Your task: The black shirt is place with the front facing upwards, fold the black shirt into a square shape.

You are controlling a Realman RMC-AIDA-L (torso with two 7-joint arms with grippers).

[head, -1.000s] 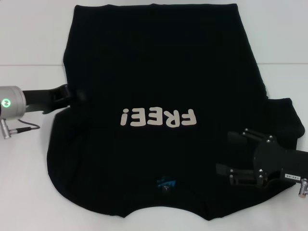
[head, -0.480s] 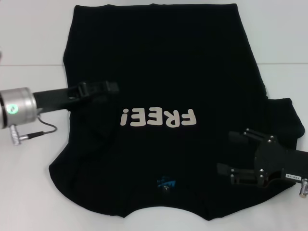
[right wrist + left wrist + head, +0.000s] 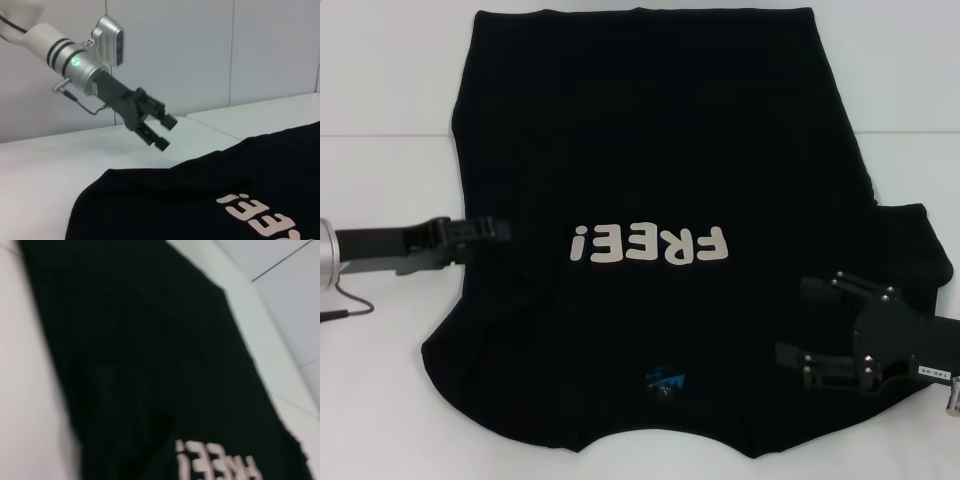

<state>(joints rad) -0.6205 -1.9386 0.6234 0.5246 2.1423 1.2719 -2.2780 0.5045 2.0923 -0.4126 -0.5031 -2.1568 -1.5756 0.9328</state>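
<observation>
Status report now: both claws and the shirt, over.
Left claw open, in the air above the shirt's left edge, holding nothing. Right claw open, low over the right sleeve. Shirt flat, front up, left sleeve folded in. Nothing in the way.

Showing a black left claw on a silver wrist cylinder glowing with a green light, white arm segments ringed in black, thin dark cable looping beside. Showing a black right claw, screw-studded, wearing a small white label.
</observation>
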